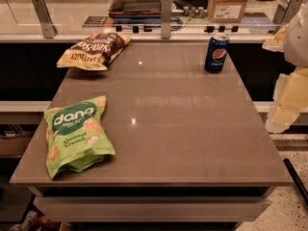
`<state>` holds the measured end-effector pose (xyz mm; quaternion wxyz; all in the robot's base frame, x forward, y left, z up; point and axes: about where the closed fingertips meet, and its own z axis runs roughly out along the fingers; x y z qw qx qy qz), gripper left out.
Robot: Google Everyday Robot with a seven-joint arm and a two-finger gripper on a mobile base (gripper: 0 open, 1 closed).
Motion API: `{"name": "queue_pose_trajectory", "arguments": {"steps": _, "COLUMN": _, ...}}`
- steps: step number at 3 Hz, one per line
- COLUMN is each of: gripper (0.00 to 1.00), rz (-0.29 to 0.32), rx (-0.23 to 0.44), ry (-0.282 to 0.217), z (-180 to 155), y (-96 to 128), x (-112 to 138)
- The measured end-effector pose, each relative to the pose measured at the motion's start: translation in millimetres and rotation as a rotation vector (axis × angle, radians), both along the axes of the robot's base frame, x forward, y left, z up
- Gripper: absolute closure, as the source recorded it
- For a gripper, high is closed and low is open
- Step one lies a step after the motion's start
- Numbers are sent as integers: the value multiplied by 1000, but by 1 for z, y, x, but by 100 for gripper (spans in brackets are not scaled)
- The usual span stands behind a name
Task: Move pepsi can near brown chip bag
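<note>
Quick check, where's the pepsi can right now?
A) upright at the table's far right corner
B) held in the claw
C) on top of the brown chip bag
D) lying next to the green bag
A: the pepsi can stands upright at the far right of the table, across from the brown chip bag at far left. The claw is off the table's right edge, apart from the can.

Readable markings on the table (192,143). Lower left of the frame: green bag (77,134), white brand word "dang" above "Coconut Crunch". Upper right: pepsi can (217,53), round red-white-blue Pepsi logo with pale lettering running across below it. Upper left: brown chip bag (95,50), pale lettering lying inverted, not legible. Top right, behind the table: cardboard box (229,3), white label, illegible. Right edge of the frame: claw (288,100), unmarked.
</note>
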<state>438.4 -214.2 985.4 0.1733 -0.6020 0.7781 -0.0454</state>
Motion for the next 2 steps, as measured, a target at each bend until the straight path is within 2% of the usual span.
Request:
{"name": "queue_pose_trajectory", "arguments": {"steps": 1, "gripper": 0, "rz": 0, "rx": 0, "ry": 0, "z": 0, "y": 0, "x": 0}}
{"name": "queue_pose_trajectory", "arguments": {"steps": 2, "gripper": 0, "rz": -21, "rx": 14, "ry": -26, "z": 1, "y": 1, "x": 3}}
